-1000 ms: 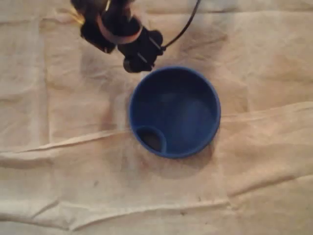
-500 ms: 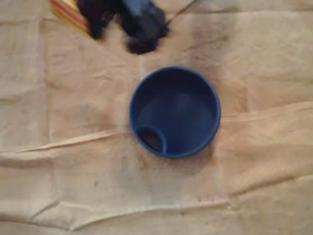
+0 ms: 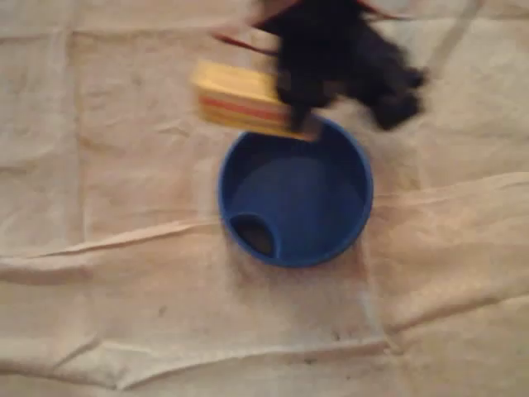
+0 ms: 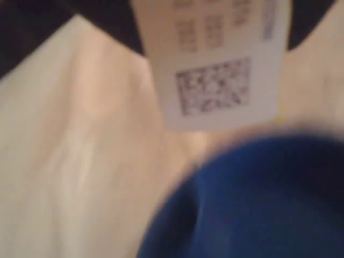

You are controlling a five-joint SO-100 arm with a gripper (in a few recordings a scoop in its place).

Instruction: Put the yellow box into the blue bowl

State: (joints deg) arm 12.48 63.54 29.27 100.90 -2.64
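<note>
In the overhead view the yellow box (image 3: 240,99), with a red stripe along its side, hangs in the air at the blue bowl's upper left rim. My black gripper (image 3: 293,103) is shut on its right end, blurred by motion. The blue bowl (image 3: 295,188) stands in the middle of the cloth with nothing inside but a small round pocket (image 3: 256,236) at its lower left. In the wrist view the box's white face with a square code (image 4: 215,70) fills the top, and the bowl's rim (image 4: 247,204) curves just below it.
A wrinkled beige cloth (image 3: 124,273) covers the whole table, with raised folds running across its lower half. A black cable (image 3: 446,41) trails off at the top right.
The arm has swung from the top left corner to the right and down, carrying the yellow box from the picture's edge to the bowl's upper left rim.
</note>
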